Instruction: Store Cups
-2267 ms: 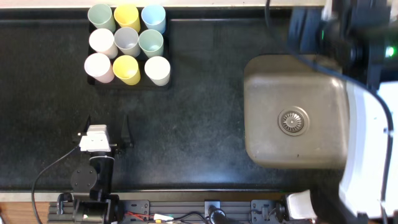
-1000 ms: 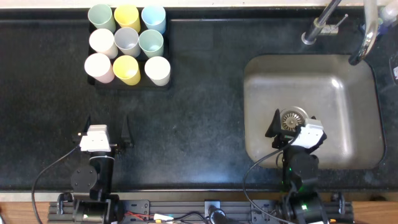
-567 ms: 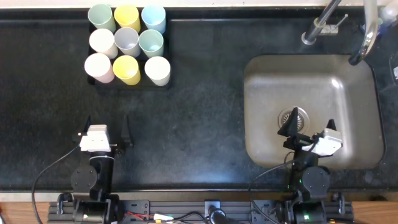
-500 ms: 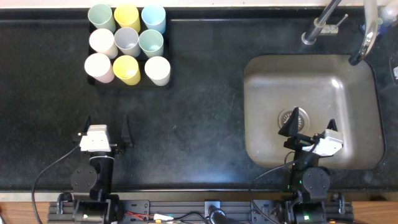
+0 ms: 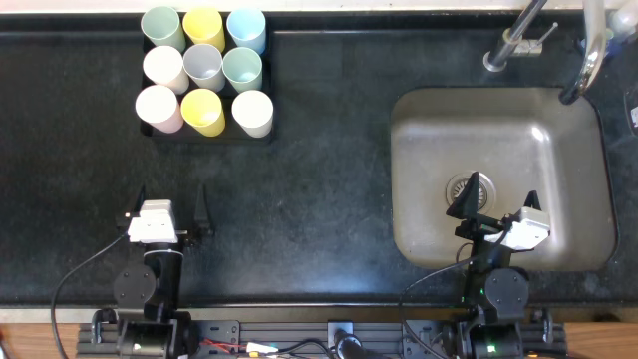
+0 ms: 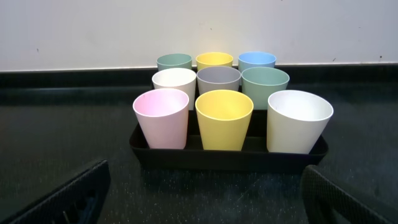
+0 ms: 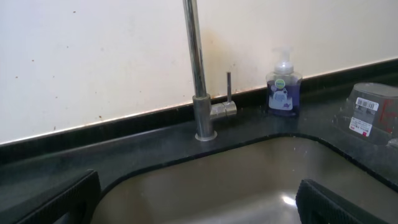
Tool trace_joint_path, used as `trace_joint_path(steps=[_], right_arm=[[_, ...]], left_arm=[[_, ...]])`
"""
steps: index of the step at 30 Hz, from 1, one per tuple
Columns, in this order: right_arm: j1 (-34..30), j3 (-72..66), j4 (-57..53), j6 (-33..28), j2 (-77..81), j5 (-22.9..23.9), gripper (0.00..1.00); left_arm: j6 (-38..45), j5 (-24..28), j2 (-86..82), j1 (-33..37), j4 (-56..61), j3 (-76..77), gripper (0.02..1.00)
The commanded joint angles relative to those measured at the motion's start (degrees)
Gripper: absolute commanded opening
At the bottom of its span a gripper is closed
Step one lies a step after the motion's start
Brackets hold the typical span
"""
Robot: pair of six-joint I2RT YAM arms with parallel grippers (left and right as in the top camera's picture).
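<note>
Several pastel cups point(image 5: 203, 70) stand upright in a three-by-three block in a black tray point(image 5: 206, 140) at the counter's back left. The left wrist view faces them: pink cup point(image 6: 161, 117), yellow cup point(image 6: 224, 118) and white cup point(image 6: 298, 121) in the near row of the tray point(image 6: 217, 159). My left gripper point(image 5: 171, 205) point(image 6: 205, 171) is open and empty, over the counter, well in front of the tray. My right gripper point(image 5: 497, 202) point(image 7: 199, 180) is open and empty over the front part of the sink point(image 5: 439, 130).
A steel faucet point(image 5: 513, 40) point(image 7: 196, 68) rises behind the sink basin point(image 7: 249, 180). A soap pump bottle point(image 7: 283, 87) and a clear labelled container point(image 7: 370, 112) sit at the back right. Dark counter point(image 5: 319, 199) lies between tray and sink.
The right arm dropped from close under the camera to the sink's front, shifting slightly right from over the drain, and has been still for the last half second. The left arm and cups did not move.
</note>
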Motion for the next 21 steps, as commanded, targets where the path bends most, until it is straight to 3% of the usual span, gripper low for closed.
trace_joint_path(steps=[1,5,11,16,21], right_arm=[[-0.81,-0.74,0.28,0.15,-0.68,-0.24,0.998],[-1.11,-0.74,-0.02,3.39,-0.68,-7.98,0.996],[-1.11,-0.76,-1.53,1.62,-0.68,-22.38,0.996],[-1.14,-0.79,-1.38,-3.82,-0.68,-21.64,0.996],[-1.11,-0.79,-1.36,-4.61,-0.68,-21.57,0.998]], left_arm=[[0.83,0.35,-0.44,0.04,-0.13,-0.07,0.998],[0.83,0.35,-0.44,0.04,-0.13,-0.07,0.998],[0.83,0.35,-0.44,0.04,-0.13,-0.07,0.998],[0.83,0.35,-0.44,0.04,-0.11,-0.07,0.998],[0.83,0.35,-0.44,0.04,-0.13,-0.07,0.998]])
